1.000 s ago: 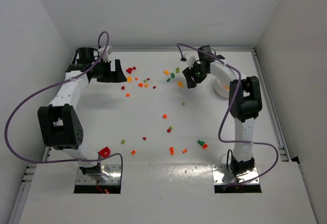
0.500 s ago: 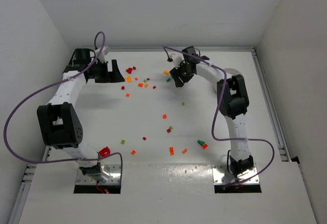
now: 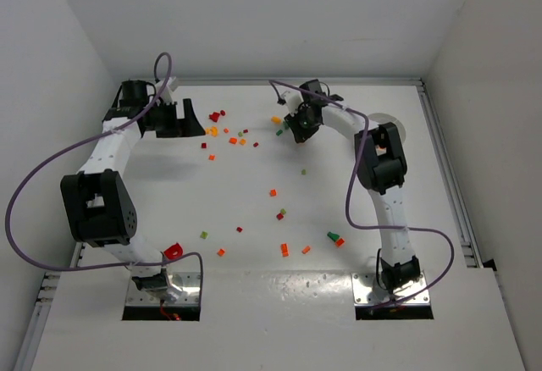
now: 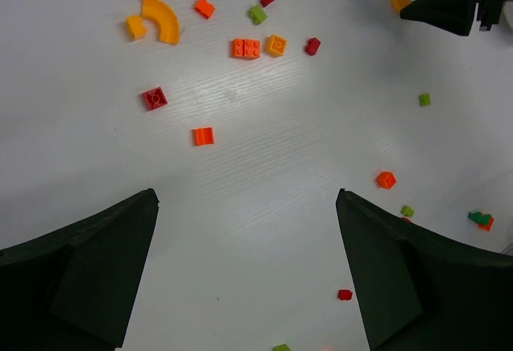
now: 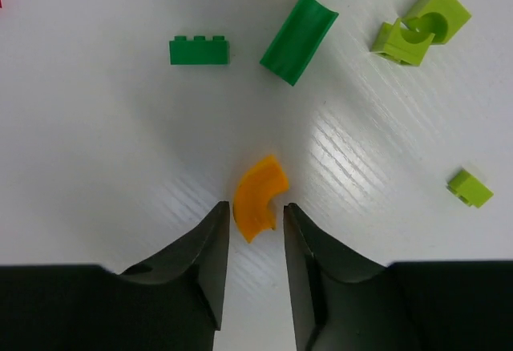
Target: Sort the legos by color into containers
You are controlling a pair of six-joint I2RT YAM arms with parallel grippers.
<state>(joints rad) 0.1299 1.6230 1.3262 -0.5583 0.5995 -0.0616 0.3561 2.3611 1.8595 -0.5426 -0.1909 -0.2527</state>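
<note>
My right gripper point(image 5: 255, 207) is down at the worktop point(image 5: 96, 151) with an orange curved lego point(image 5: 258, 196) caught at the mouth of its fingers point(image 5: 204, 263). The jaws are drawn in narrow, but a thin strip of white shows beside the piece, so I judge they bracket it and are not yet clamped. The lower end of the arc lies between the tips. Its upper end curls ahead and a little to the right, so the long axis runs nearly along the fingers and the squeeze falls across its width, which suits a pinch. This arm is plainly the one for this piece. My left gripper point(image 4: 247, 195) hangs wide open and empty over its own scatter, with an orange arc piece point(image 4: 164, 18) and an orange square plate point(image 4: 246, 48) ahead of it. Further ahead of the right gripper lie a dark green brick point(image 5: 199, 50), a dark green trough-shaped piece point(image 5: 298, 37) and lime pieces point(image 5: 421, 26), all well apart from the tips, so closing should disturb nothing. The worktop looks smooth and hard, so I expect the piece could skid if one finger lands first. The white dish point(image 3: 398, 122) sits behind the right arm, mostly hidden by its links.
</note>
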